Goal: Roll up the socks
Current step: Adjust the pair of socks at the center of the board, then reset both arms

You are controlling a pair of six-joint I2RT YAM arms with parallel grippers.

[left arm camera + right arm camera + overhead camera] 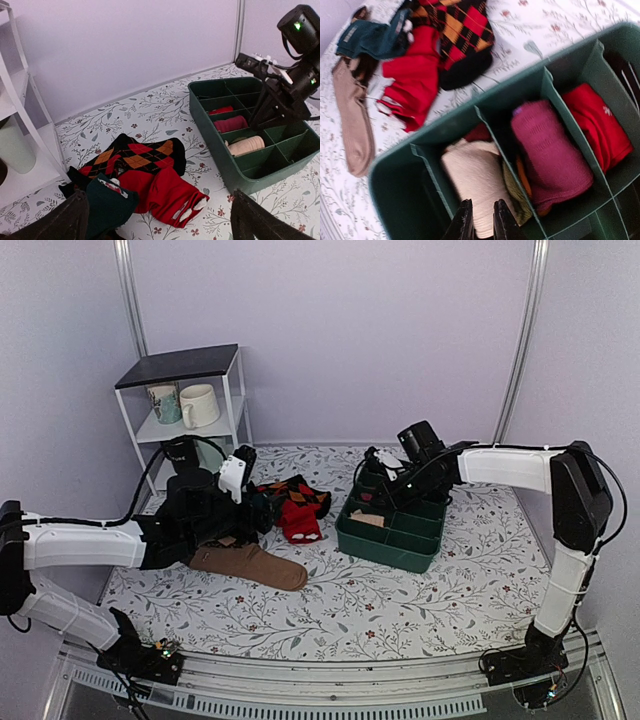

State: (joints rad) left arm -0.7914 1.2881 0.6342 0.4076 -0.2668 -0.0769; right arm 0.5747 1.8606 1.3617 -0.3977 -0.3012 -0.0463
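The dark green sock's (107, 205) small label (113, 186) is unreadable. The socks (475, 182) lie rolled in a green bin (395, 185) compartment, beside a maroon roll (552, 152). The right gripper (482, 222), nearly closed and empty, hangs just above them; the left gripper (160, 200) gapes wide and empty near the argyle socks (140, 156).

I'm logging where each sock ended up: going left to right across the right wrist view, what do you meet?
brown sock → red sock → beige sock roll → maroon roll → red roll

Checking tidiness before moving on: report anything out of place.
Outside the green bin, red-and-black argyle socks and a teal sock lie heaped and unrolled on the table; a brown sock lies flat beside them.
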